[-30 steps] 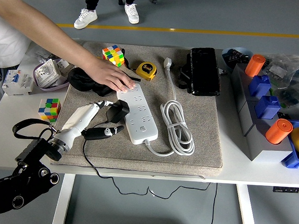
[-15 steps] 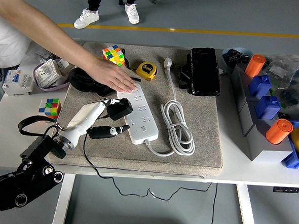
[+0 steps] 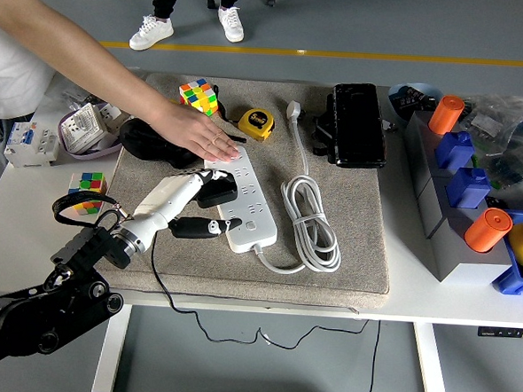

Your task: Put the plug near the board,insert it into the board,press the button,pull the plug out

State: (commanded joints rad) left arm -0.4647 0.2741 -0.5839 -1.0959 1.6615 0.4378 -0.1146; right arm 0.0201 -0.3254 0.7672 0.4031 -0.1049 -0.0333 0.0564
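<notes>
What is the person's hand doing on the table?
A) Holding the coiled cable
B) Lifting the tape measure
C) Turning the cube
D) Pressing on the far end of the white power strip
D: the person's hand lies flat on the far end of the white power strip.

no readable text; tape measure [image 3: 256,123] label and breaker [image 3: 20,142] markings too small to read

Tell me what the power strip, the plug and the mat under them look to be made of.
Power strip: white hard plastic, smooth with a slight sheen. Plug: black plastic, matte, held by the left hand. Mat: grey-beige fabric, probably felt or low-pile carpet, judging by its flecked, dull surface.
</notes>
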